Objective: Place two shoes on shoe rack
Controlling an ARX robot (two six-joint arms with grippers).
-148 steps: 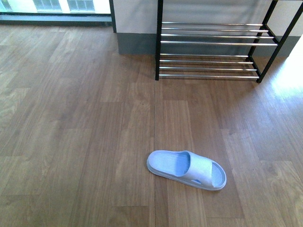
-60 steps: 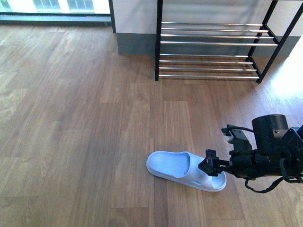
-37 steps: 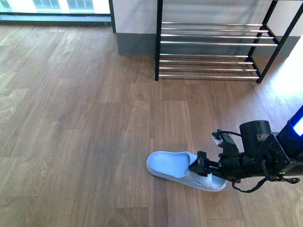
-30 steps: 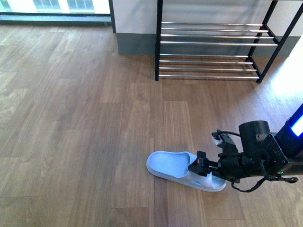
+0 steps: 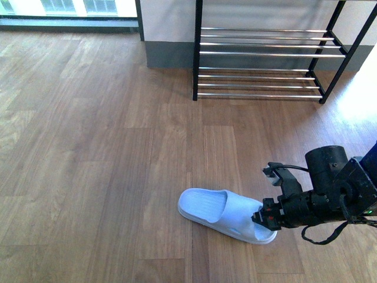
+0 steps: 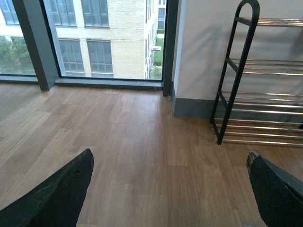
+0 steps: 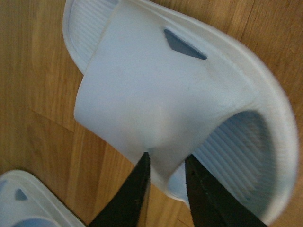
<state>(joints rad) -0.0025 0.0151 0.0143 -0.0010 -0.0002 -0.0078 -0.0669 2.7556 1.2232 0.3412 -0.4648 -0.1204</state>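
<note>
A pale blue slide sandal (image 5: 221, 213) lies on the wood floor in the front view, low and right of centre. My right gripper (image 5: 263, 216) reaches in from the right and is closing at the edge of its wide strap (image 7: 151, 99). In the right wrist view both black fingers (image 7: 136, 191) are at the strap's edge, and the right gripper (image 7: 165, 158) sits at its rim. The rim of another pale blue sandal (image 7: 26, 198) shows at that view's corner. The shoe rack (image 5: 259, 54) stands against the far wall, its chrome rods bare. My left gripper (image 6: 169, 153) hangs open over bare floor, with the rack (image 6: 236, 75) ahead of it.
A grey skirting and white wall (image 5: 168, 35) run behind the rack. Floor-to-ceiling windows (image 6: 94, 38) with a dark frame post (image 6: 32, 45) fill the far left. Wood floor (image 5: 88, 147) stretches between the sandal and the rack.
My right arm has come in from the right and is closing at the open end of the sandal's strap. The sandal has shifted slightly left.
</note>
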